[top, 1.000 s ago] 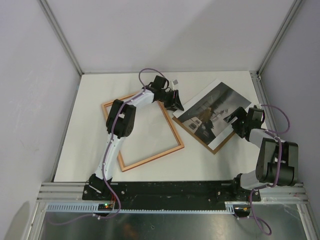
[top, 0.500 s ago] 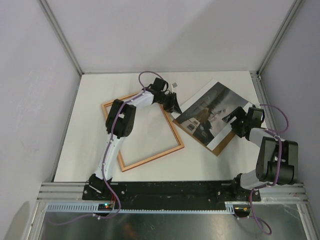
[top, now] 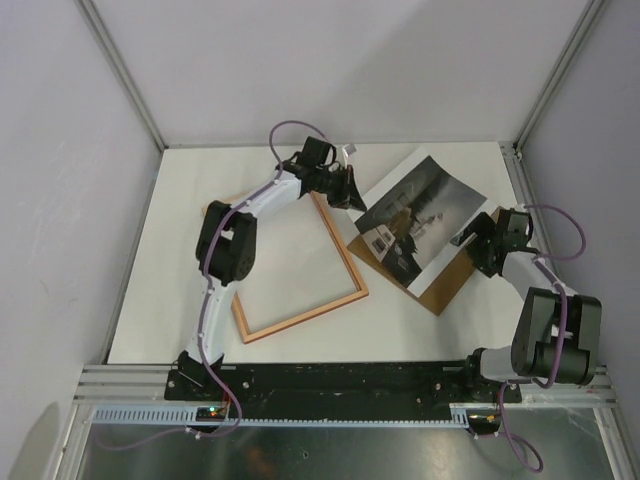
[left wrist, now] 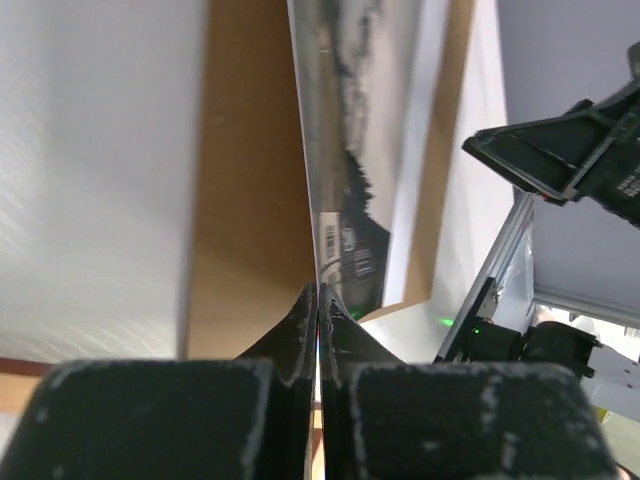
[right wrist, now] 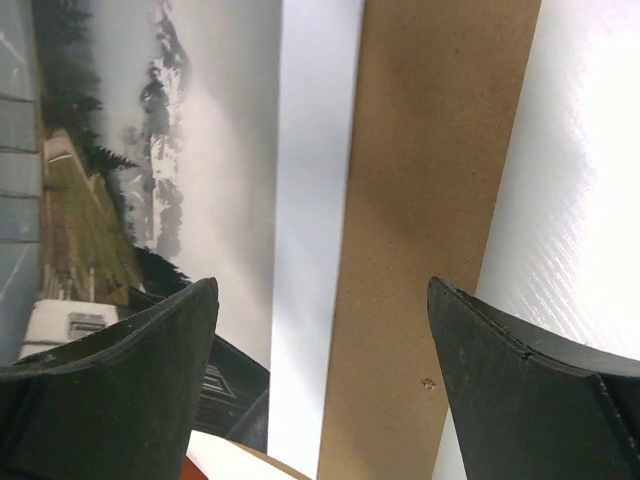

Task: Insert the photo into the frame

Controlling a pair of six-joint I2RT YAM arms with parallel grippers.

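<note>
Pinching the photo by its edge nearest the frame, left fingers are clamped flat — likely light, floppy, crease-prone; right fingers gape empty.

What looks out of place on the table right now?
The photo is pinched at its left corner by the left gripper and lifted, so it bows and sits skewed over the brown board, whose near corner sticks out. The frame lies empty, askew.

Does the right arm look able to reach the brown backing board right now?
Probably yes: the right tool, open, hovers over the backing board at its bare strip beside the photo; nothing lies between.
</note>
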